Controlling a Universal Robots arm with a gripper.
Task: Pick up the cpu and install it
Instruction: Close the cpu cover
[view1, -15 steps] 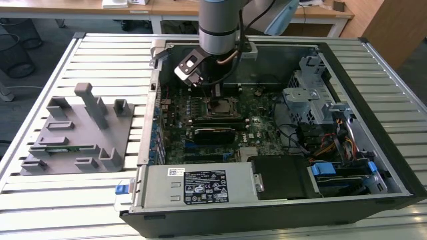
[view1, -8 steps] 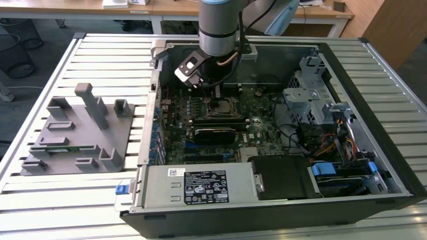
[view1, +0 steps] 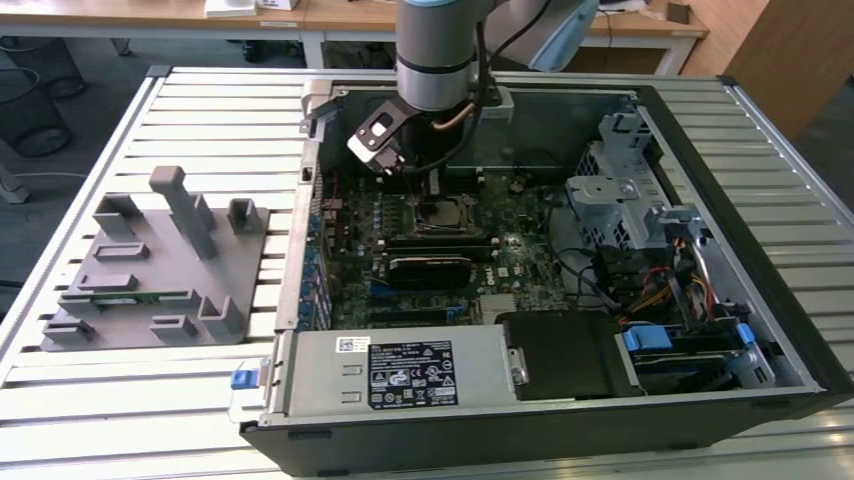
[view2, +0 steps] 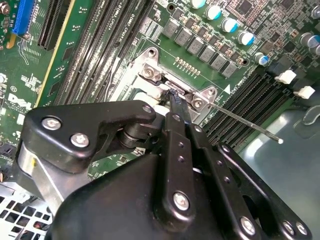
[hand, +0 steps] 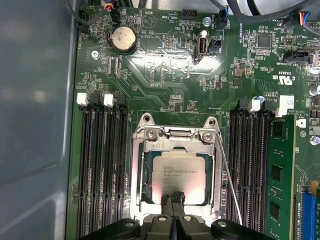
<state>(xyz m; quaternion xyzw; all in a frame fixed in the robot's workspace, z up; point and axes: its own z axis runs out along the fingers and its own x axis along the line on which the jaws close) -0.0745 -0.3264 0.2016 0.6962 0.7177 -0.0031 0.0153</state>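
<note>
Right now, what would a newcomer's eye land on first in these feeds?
The shiny silver-grey square cpu, lying flat in the metal-framed socket on the green motherboard, stands out first, with the black gripper shut at its edge. In the exterior view, the open black computer case dominates, with a grey moulded fixture on the exterior view's left.

Exterior view: high, distant; you look down into the open case (view1: 561, 125).
First wrist view: close, straight down on the socket frame (hand: 175, 133).
Second wrist view: closer, slanted; same socket frame (view2: 155, 72).
</note>
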